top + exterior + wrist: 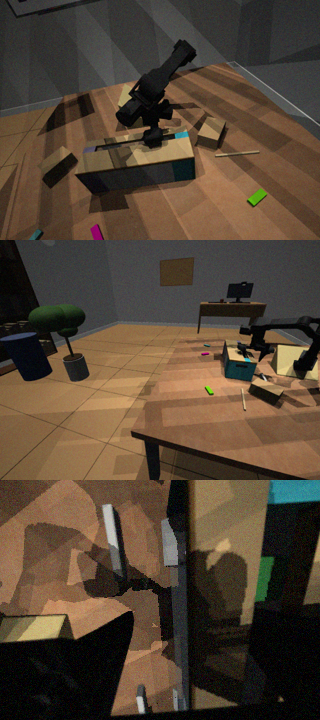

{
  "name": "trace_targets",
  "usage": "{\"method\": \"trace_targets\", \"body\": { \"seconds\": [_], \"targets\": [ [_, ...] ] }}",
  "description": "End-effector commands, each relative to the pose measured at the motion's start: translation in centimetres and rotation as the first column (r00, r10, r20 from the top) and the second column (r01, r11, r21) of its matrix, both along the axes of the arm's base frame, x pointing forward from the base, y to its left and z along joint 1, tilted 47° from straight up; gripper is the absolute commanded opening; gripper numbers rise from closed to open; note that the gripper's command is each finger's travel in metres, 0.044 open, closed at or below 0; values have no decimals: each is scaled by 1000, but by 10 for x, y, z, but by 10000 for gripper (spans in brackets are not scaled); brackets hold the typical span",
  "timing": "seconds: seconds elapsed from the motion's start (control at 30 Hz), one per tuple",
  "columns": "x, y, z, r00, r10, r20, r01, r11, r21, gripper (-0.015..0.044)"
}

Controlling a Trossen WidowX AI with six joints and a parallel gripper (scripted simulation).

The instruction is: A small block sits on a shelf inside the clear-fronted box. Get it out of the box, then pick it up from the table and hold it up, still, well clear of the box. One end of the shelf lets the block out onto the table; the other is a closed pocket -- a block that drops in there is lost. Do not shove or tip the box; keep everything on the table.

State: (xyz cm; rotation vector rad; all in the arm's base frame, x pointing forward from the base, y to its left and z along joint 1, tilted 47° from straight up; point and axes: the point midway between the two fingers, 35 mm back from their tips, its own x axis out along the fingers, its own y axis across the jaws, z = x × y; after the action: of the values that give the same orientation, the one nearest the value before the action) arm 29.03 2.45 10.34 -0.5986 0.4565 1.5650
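Note:
The box stands mid-table, tan on top, with a long slot along its far side. One end is cyan, the other purple. In the wrist view a small green block shows through the dark slot, near the cyan end. It is hidden in the top and exterior views. My gripper is open and empty. One finger reaches down at the slot near its middle, and the other hangs behind the box's far edge.
Tan blocks lie right of the box and left of it. A pale wedge stands behind. A thin stick, a green slab, a magenta slab and a teal slab lie in front.

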Motion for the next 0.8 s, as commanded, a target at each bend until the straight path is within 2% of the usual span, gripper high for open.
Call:
{"method": "trace_targets", "body": {
  "seconds": [0.0, 0.7, 0.77],
  "targets": [
    [-2, 6, 5, 1000, -5, -10, 6, 1000, 9, 400],
    [-5, 33, 33, 1000, -5, -10, 6, 1000, 10, 400],
    [-2, 25, 30, 1000, -9, -10, 9, 1000, 6, 400]
  ]
}}
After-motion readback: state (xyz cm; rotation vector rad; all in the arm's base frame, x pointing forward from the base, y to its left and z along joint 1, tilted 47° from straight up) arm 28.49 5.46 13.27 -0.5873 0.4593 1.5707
